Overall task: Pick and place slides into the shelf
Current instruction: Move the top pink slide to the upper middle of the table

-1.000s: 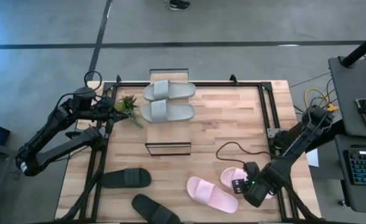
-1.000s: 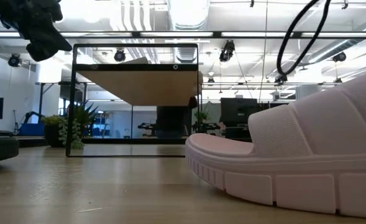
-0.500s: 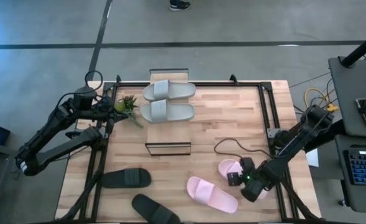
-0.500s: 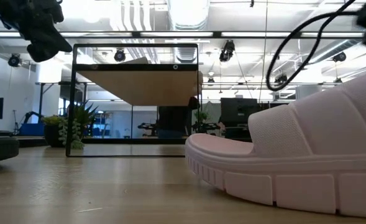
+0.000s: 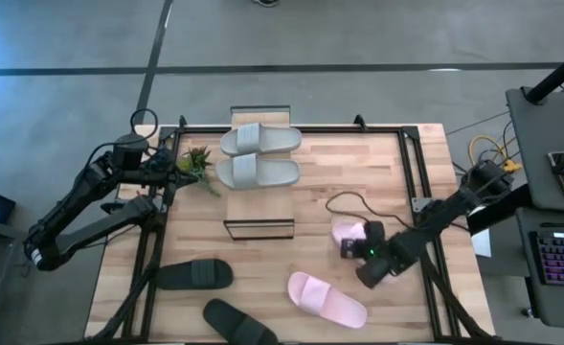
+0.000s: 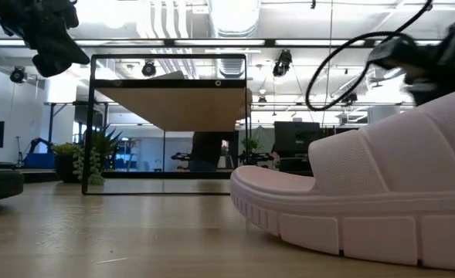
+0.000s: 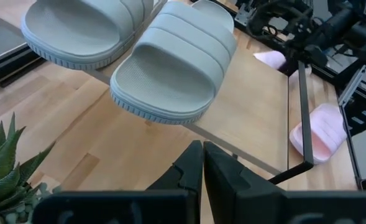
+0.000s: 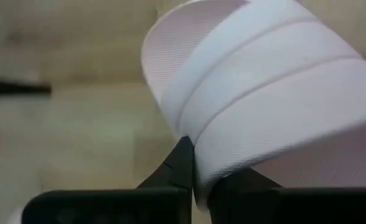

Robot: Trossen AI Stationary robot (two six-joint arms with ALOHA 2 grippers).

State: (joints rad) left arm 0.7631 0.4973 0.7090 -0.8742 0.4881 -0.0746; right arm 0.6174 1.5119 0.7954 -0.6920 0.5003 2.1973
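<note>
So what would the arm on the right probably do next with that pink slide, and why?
Probably carry it back toward the shelf. The right gripper is shut on the pink slide's strap, with the table just below, and the shelf stands farther back, already holding two grey slides. The pink slide goes there too.
</note>
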